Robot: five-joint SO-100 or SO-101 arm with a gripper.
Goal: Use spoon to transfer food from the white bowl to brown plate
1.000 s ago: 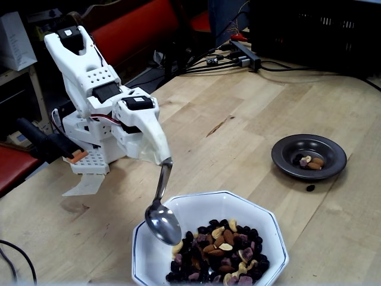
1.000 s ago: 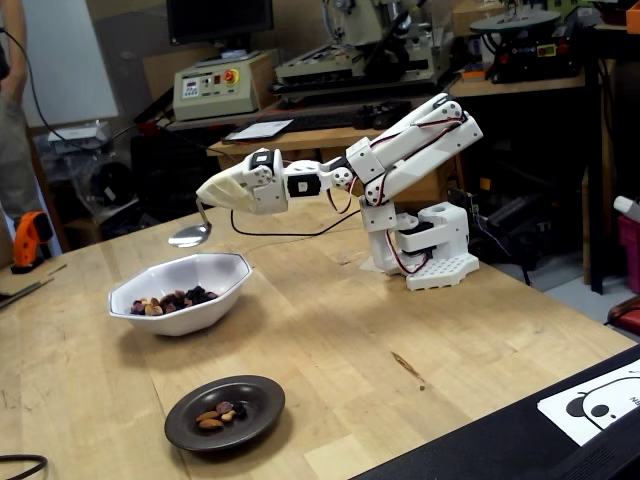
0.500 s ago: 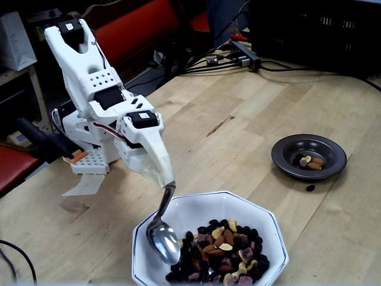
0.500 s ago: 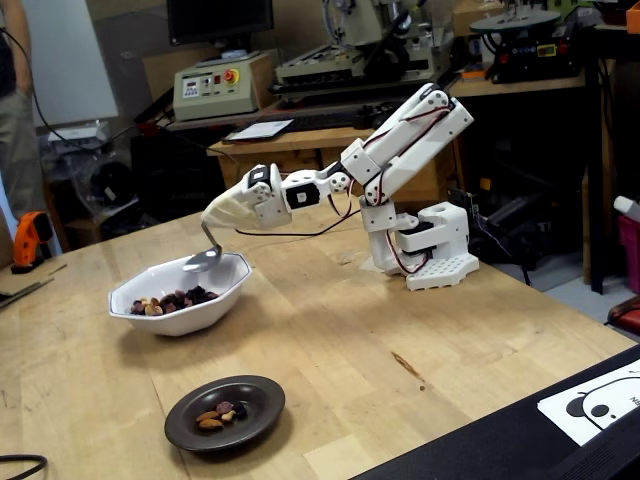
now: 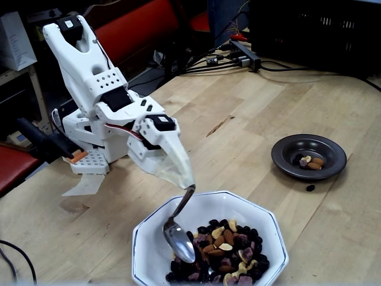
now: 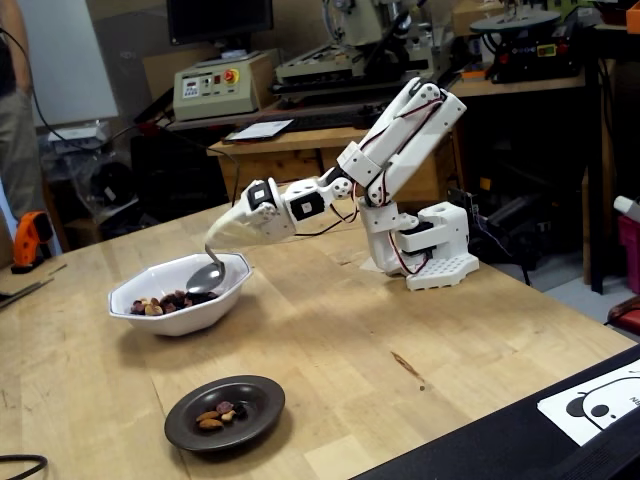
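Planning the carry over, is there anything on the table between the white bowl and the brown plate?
Nothing blocks it. Bare wood lies between the white bowl and the brown plate; only one dropped dark piece sits beside the plate.

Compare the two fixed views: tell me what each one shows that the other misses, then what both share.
Only a fixed view shows a loose dark piece on the table beside the plate. Only another fixed view shows the orange tool at the table edge. Both show the spoon dipped into the white bowl beside the food, its handle in the gripper.
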